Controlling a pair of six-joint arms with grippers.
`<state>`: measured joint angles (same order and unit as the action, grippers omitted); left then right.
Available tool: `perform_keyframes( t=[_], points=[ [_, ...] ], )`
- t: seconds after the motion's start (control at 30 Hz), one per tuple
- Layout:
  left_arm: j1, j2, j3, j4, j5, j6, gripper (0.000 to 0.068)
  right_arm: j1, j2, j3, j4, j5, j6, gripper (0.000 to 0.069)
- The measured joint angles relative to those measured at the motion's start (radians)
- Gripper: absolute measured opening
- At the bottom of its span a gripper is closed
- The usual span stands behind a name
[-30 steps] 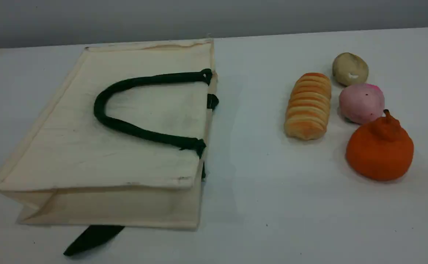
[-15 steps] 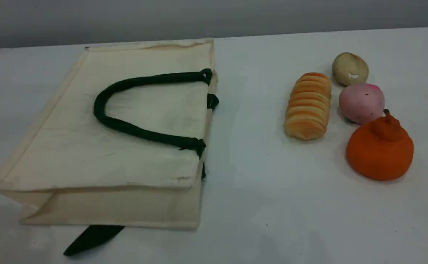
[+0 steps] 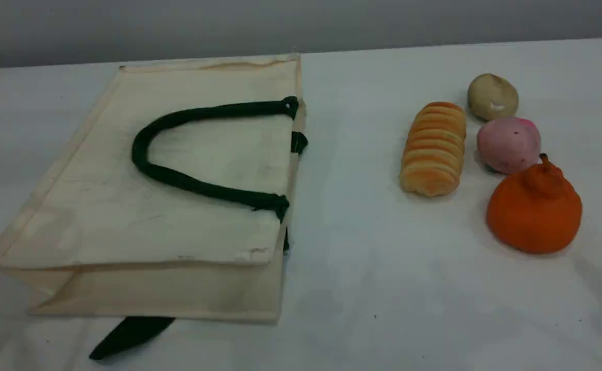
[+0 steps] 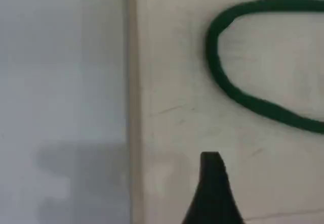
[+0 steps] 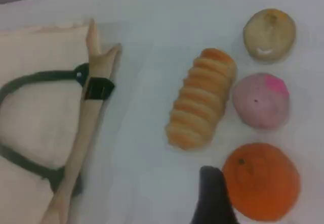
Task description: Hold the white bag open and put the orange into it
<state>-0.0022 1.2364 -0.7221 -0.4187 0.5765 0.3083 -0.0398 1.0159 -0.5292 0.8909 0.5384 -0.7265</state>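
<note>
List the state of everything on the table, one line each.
white bag, lying flat, mouth shut, handle folded onto it
orange, stem up on the table, not held
bread loaf, lying lengthwise, not held
pink fruit, resting, not held
beige ball, resting, not held

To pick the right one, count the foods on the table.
4, all right of the bag: bread leftmost, beige ball farthest, pink fruit in between, orange nearest. The bag's inside is hidden.
</note>
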Motion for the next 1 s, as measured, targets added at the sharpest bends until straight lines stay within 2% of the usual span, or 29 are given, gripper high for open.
perform_keyframes(
  t=[0.37, 0.47, 0.67, 1.0],
  points=[
    [-0.002, 0.254, -0.001, -0.06, -0.197, -0.002, 0.0451, 0.0, 0.202, 0.0, 0.219, -0.05, -0.178, 0.0463],
    [-0.022, 0.306, -0.024, -0.084, -0.197, 0.019, 0.0452, 0.0, 0.232, 0.0, 0.258, -0.051, -0.216, 0.0463],
    [-0.103, 0.412, -0.124, -0.081, -0.194, 0.034, 0.0452, 0.0, 0.243, 0.0, 0.301, -0.047, -0.276, 0.0463],
    [-0.108, 0.603, -0.238, -0.08, -0.19, 0.021, 0.0452, 0.0, 0.242, 0.0, 0.304, -0.041, -0.274, 0.0463]
  ],
)
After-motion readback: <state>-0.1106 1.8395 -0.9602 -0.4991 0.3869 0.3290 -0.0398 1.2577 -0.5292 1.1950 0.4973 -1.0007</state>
